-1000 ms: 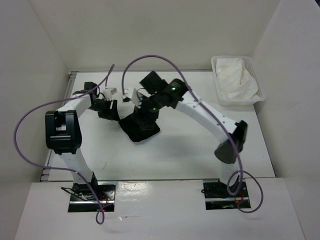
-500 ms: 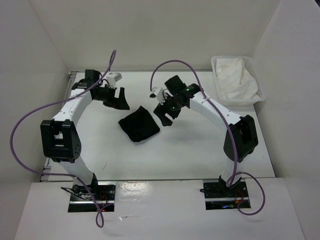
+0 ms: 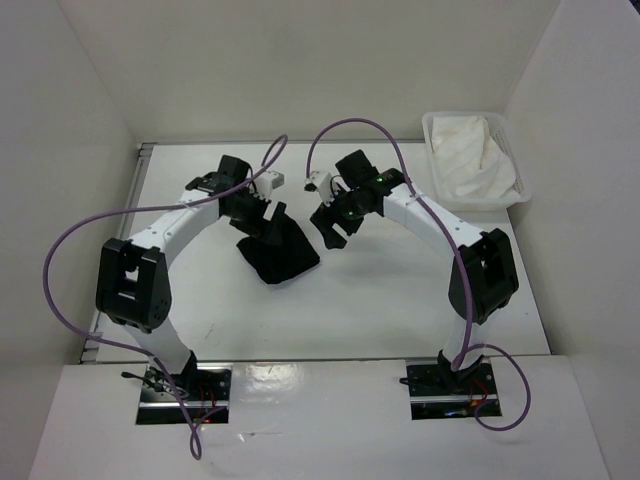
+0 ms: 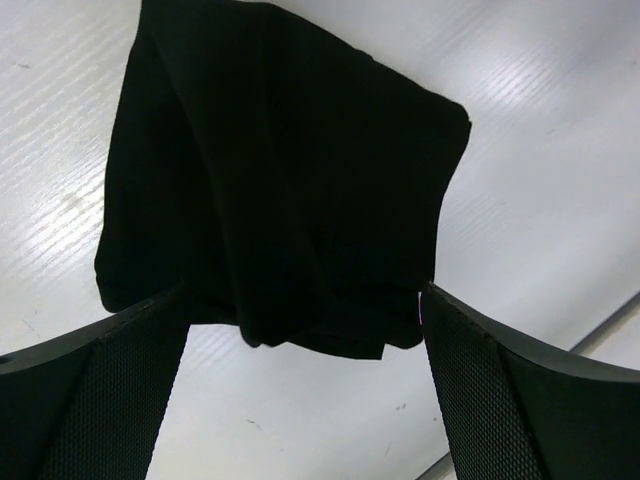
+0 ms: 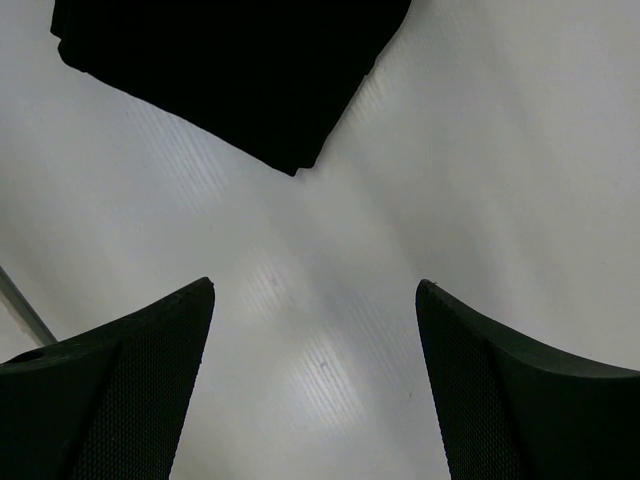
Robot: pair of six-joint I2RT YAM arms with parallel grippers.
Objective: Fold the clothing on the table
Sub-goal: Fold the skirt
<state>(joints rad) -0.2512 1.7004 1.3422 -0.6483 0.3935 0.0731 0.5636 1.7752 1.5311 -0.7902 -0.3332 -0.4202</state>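
On the white desk (image 3: 400, 300), near its middle, the black clothing (image 3: 280, 252) lies as a compact folded bundle. The left tool (image 3: 262, 216) hangs spread over its far edge, gripping nothing. If it closed there, it might snag only the top layer and peel the fold open. The right tool (image 3: 330, 228), also spread and empty, sits over bare desk just right of the bundle and could knock its corner askew.

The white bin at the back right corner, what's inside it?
A crumpled white cloth fills the white plastic bin. The bin's floor, and anything beneath the cloth, is covered and cannot be seen.
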